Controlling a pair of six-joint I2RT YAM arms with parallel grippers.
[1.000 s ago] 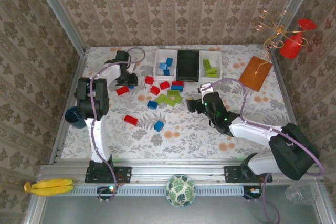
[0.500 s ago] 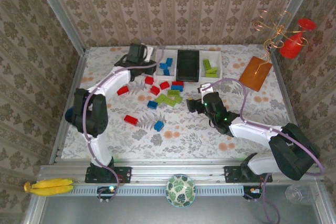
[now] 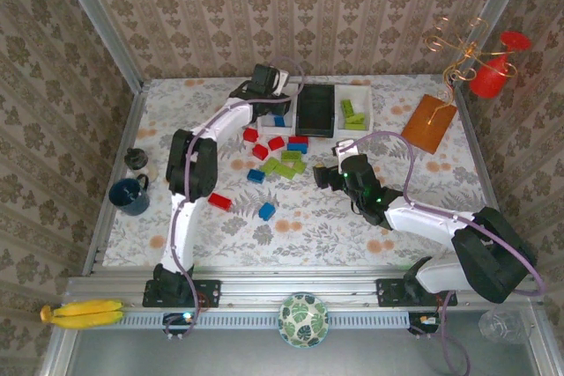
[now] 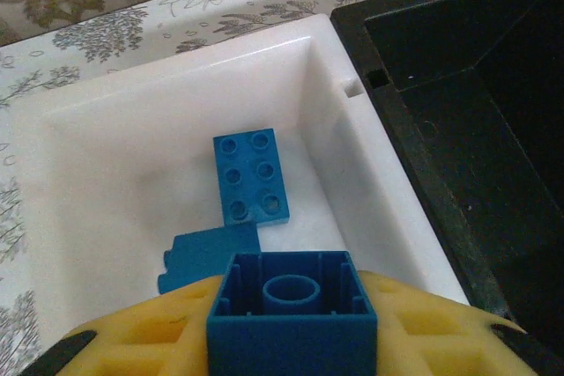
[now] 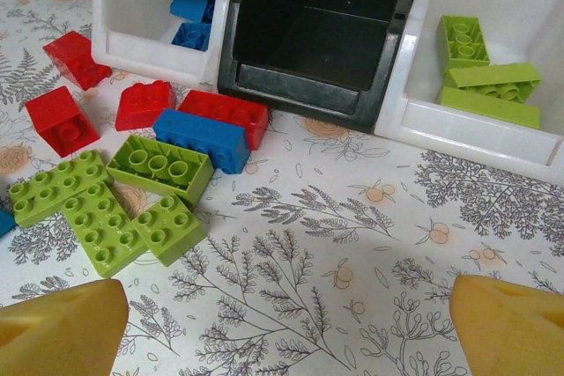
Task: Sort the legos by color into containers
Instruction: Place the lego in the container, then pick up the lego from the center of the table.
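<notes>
Left fingers (image 4: pixel 132 341) clamped on a blue brick (image 4: pixel 298 314) — white tray (image 4: pixel 97 156) straight beneath them; right fingers (image 5: pixel 62 328) apart, farther off.

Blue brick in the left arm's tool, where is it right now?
In the left wrist view, the blue brick sits in the left tool, above the left white tray and beside the black tray.
</notes>
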